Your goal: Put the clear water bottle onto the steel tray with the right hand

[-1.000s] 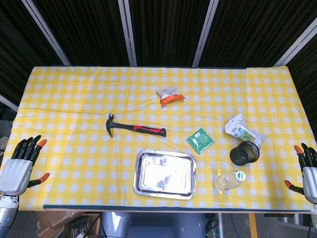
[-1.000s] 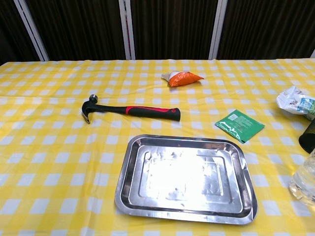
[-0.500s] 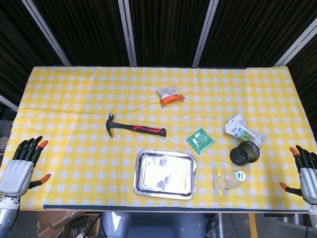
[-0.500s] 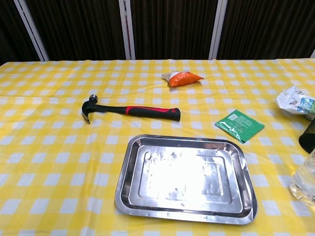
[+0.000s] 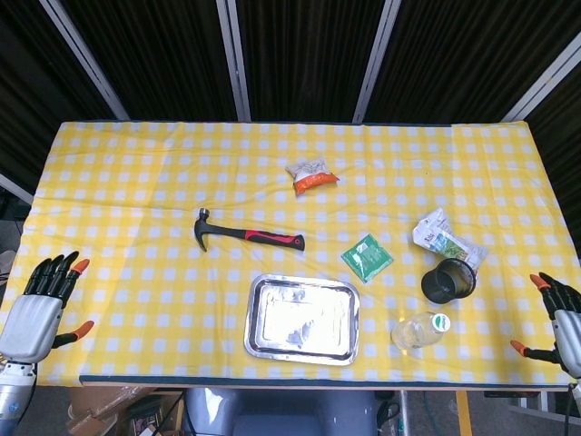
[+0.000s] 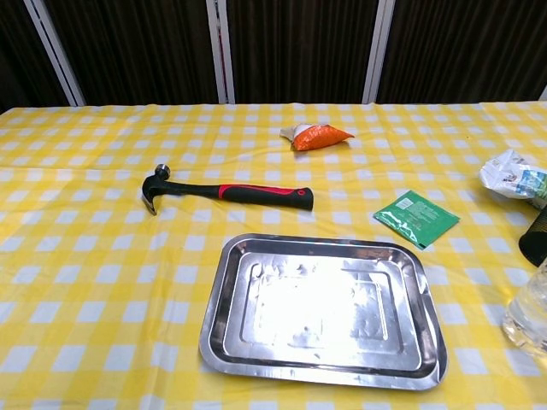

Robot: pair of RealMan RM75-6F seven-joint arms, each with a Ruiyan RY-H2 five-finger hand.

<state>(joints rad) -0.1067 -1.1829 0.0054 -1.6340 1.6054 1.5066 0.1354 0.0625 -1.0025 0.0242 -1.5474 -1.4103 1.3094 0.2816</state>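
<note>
The clear water bottle [image 5: 419,330] with a green cap stands near the table's front edge, right of the steel tray [image 5: 302,319]; in the chest view only its left side [image 6: 530,313] shows at the right border, beside the tray [image 6: 320,309]. The tray holds nothing. My right hand [image 5: 561,322] hovers off the table's right edge with fingers spread, holding nothing, well right of the bottle. At the front left corner my left hand [image 5: 38,306] is open too. Neither hand shows in the chest view.
A black cup [image 5: 448,281] stands just behind the bottle, with a crumpled white wrapper [image 5: 446,238] beyond it. A green packet [image 5: 367,257], a red-handled hammer [image 5: 247,234] and an orange snack bag [image 5: 310,176] lie farther back on the yellow checked cloth.
My right hand has drifted slightly down and inward at the right edge. The left hand has barely moved. Objects on the table have not moved.
</note>
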